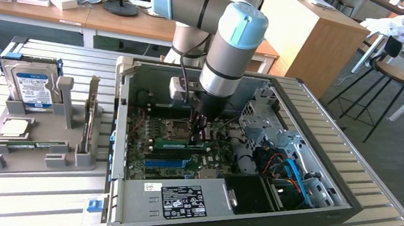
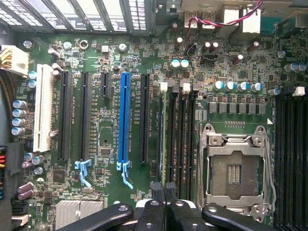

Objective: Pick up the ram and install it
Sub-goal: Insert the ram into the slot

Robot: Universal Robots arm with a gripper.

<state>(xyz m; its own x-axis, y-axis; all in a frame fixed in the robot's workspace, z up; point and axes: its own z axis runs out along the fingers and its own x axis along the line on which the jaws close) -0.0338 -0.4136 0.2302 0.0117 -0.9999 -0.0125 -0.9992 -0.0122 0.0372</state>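
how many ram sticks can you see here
2 for sure: one ram stick gripped by the claw at the motherboard, another lying flat in the grey holder. A thin upright piece in that holder may be a third.

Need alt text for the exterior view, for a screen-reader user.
A robot arm reaches down into an open PC case, its gripper shut on the ram, a green stick down at the motherboard. On the exterior view's left, a grey tray holds a hard drive, a processor chip and a second ram stick.
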